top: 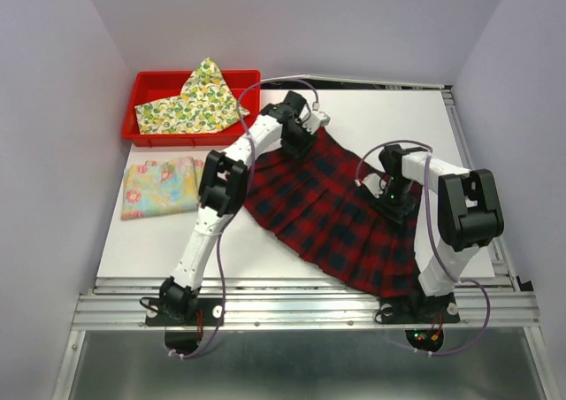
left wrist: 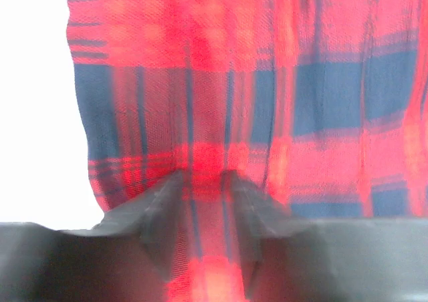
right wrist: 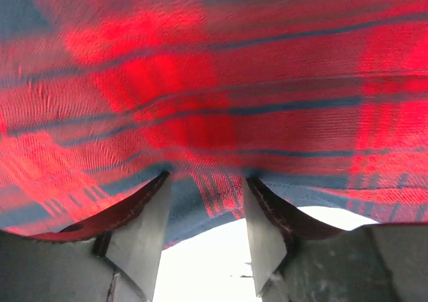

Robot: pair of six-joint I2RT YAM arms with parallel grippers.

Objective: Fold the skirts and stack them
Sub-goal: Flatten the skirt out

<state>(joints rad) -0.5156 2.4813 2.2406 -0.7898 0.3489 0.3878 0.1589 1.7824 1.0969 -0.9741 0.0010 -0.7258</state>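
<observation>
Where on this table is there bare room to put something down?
Two patches: the far right corner of the table, beyond the plaid skirt; and the near left strip between the floral skirt and the table's front edge, though the left arm reaches over it. The middle, under skirt and both arms, is crowded.

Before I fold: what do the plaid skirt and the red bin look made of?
The plaid skirt: woven cloth, matte; the wrist views show a fine thread weave, and it lies in soft pleats. The red bin: probably moulded plastic, with a smooth, rigid rim and uniform colour.
</observation>
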